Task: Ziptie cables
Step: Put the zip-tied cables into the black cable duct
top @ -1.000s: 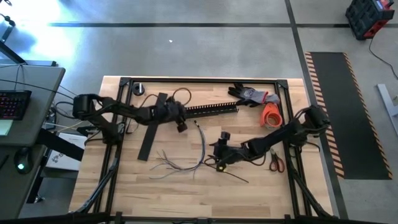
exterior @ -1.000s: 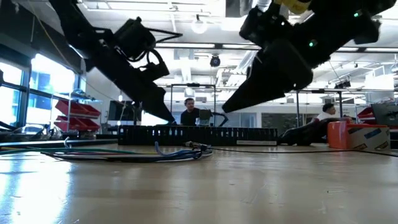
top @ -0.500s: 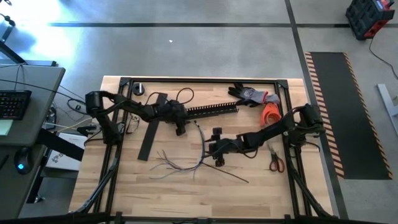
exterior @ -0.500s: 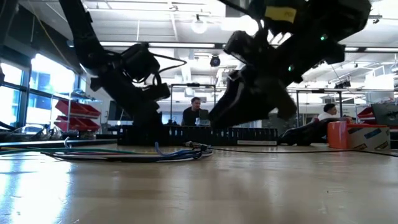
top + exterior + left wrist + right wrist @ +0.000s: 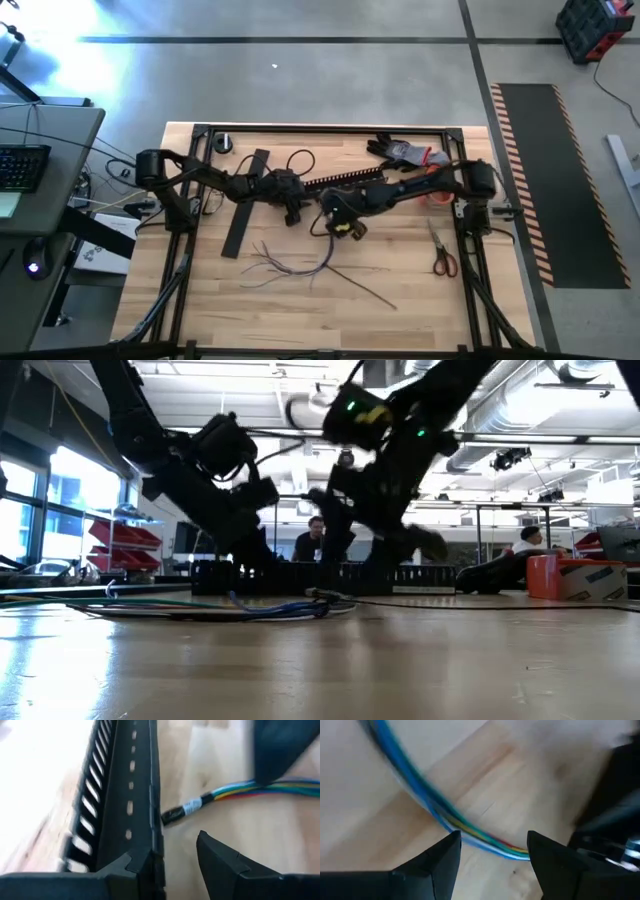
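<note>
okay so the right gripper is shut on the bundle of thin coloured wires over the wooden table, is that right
Not quite. In the right wrist view the right gripper is open, its two dark fingers apart, with the bundle of thin coloured wires lying on the wooden table beyond them.

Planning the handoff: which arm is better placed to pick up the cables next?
Right, probably. Its end effector hangs open directly over the cables, which run between its fingers. The left end effector is open too, but at the channel, with only the cables' tip nearby.

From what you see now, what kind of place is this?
Probably a robotics lab or workshop: a wooden worktable on a concrete floor, red parts bins by the window, and a person seated at a desk behind.
</note>
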You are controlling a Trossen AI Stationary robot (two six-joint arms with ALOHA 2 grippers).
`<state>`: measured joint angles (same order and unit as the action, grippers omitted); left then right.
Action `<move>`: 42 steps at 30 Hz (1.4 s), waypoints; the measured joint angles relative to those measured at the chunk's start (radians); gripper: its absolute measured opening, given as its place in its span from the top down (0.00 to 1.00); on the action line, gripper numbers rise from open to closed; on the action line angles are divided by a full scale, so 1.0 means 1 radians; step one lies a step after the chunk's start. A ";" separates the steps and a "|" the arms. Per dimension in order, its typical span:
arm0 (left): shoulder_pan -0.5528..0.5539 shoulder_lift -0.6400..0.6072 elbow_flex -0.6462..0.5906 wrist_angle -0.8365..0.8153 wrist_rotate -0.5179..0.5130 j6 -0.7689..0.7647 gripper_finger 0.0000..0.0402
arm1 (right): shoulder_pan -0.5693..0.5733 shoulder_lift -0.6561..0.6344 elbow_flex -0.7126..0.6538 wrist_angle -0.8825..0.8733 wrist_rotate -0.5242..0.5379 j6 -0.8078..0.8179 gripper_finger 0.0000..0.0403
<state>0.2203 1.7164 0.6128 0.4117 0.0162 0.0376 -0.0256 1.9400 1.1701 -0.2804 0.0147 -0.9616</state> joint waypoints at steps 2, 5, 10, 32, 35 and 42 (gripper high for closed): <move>-0.017 -0.027 0.000 -0.008 -0.005 -0.003 0.70 | -0.009 0.039 0.042 -0.040 0.006 -0.093 0.47; -0.041 -0.084 -0.001 -0.015 -0.006 -0.008 0.70 | -0.012 0.084 0.109 -0.077 0.022 -0.202 0.47; -0.083 -0.181 0.000 -0.061 -0.029 -0.034 0.70 | -0.005 0.142 0.185 -0.205 0.018 -0.276 0.51; -0.418 -0.281 0.000 -0.183 -0.291 -0.188 0.70 | 0.227 0.165 0.290 -0.514 -0.082 0.402 0.99; -0.470 -0.281 0.000 -0.183 -0.343 -0.216 0.70 | 0.265 0.165 0.310 -0.525 -0.143 0.524 0.99; -0.556 -0.281 0.000 -0.183 -0.430 -0.264 0.70 | 0.299 0.164 0.403 -0.601 -0.156 0.542 0.88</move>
<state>-0.3353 1.4353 0.6125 0.2287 -0.4141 -0.2260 0.2733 2.1036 1.5727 -0.8818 -0.1414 -0.4196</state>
